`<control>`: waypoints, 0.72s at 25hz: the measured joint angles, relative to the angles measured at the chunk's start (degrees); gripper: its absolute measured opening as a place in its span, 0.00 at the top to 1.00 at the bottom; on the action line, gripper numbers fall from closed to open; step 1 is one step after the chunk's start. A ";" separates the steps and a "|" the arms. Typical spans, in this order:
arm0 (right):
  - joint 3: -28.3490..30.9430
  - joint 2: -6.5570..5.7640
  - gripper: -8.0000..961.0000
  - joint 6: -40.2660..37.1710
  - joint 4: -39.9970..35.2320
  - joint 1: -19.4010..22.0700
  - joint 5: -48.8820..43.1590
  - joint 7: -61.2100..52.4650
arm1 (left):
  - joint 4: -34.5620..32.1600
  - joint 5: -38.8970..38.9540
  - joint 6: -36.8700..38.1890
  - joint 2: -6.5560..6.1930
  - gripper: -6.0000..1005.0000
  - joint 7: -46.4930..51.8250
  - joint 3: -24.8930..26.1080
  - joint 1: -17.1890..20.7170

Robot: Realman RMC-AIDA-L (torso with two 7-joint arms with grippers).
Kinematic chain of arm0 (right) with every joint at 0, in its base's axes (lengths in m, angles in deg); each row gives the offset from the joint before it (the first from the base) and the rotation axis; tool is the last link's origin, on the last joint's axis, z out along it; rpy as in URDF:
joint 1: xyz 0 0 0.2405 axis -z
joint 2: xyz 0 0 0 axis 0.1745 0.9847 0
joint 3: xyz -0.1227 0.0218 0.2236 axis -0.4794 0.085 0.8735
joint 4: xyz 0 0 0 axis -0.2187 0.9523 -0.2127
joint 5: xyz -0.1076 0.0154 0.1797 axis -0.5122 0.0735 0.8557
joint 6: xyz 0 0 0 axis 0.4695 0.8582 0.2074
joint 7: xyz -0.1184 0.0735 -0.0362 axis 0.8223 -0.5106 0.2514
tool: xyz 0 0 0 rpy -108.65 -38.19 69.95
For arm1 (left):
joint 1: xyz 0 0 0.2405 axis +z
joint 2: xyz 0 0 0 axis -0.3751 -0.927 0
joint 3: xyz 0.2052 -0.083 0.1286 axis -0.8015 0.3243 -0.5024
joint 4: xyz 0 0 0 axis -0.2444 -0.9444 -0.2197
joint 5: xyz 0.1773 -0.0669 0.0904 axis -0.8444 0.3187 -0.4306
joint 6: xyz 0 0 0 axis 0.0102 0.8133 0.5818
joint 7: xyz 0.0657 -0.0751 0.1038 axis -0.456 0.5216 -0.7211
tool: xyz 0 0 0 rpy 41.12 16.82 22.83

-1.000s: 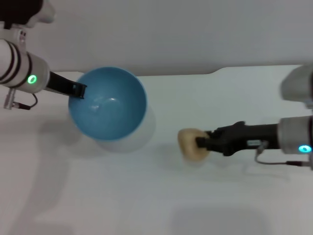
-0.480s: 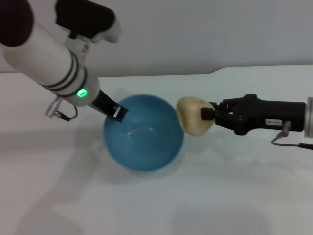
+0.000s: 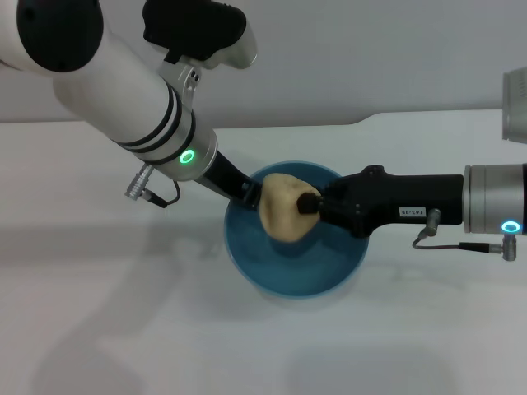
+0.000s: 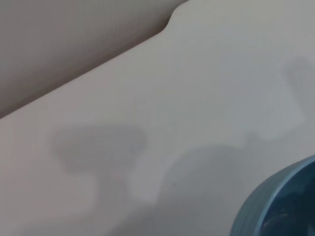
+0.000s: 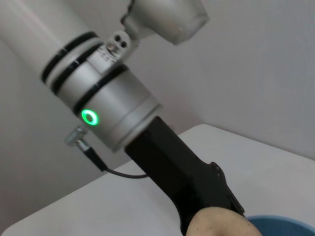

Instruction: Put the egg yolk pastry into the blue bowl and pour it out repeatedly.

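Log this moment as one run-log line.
left gripper: shut on blue bowl rim | right gripper: shut on pastry, held above bowl | pastry: not yet released | table: bowl held above it

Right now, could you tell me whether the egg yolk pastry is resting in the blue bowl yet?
Not yet: the egg yolk pastry is held by the right gripper above the blue bowl, whose rim the left gripper grips.

Left pincer (image 3: 249,194) tips behind egg yolk pastry (image 3: 282,208)

The white table (image 3: 99,329) is evenly and brightly lit from above; soft, diffuse shadows are cast on it, and slight blur is seen throughout.
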 joint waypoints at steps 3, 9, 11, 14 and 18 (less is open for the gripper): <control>0.26 -0.13 0.93 1.01 0.12 0.57 0.09 -0.41 | 0.14 0.18 -0.14 -0.05 0.98 0.13 0.25 0.00; 1.90 -0.53 0.76 0.75 -0.75 2.22 0.11 -1.22 | 0.20 0.27 -0.60 -0.02 0.98 0.09 0.25 -0.18; 2.58 -0.38 0.60 0.42 -1.47 2.90 0.12 -1.39 | 0.24 0.22 -0.61 -0.01 0.98 0.08 0.24 -0.29; 4.57 -0.34 0.58 -0.65 -1.98 3.64 0.10 -1.61 | 0.24 -0.05 -0.46 -0.06 0.98 0.07 0.34 -0.34; 11.51 -0.32 0.55 -1.82 -1.51 4.92 0.62 -1.78 | 0.15 -2.95 1.12 -0.03 0.98 -0.22 -0.19 -0.38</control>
